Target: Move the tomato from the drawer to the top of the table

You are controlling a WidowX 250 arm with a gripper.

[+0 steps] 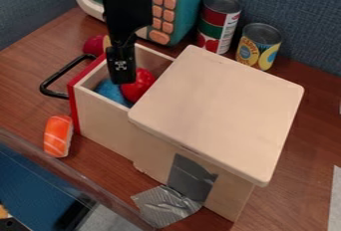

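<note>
The black gripper [122, 68] hangs down over the pulled-out wooden drawer [100, 118], at its left part. A round red tomato [138, 85] lies inside the drawer, just right of and partly behind the gripper's tip; whether they touch, I cannot tell. Something blue [112, 91] lies in the drawer below the gripper's tip. The drawer has a red front with a black handle [50, 79] and comes out of the left side of a light wooden box with a flat top [220, 110]. The brown table top [27, 70] surrounds the box.
A piece of toy salmon sushi [58, 136] lies left of the drawer. Behind the drawer is a dark red round item [94, 45]. A teal toy microwave [180, 6] and two cans, one red and green [218, 24], one yellow [258, 46], stand at the back.
</note>
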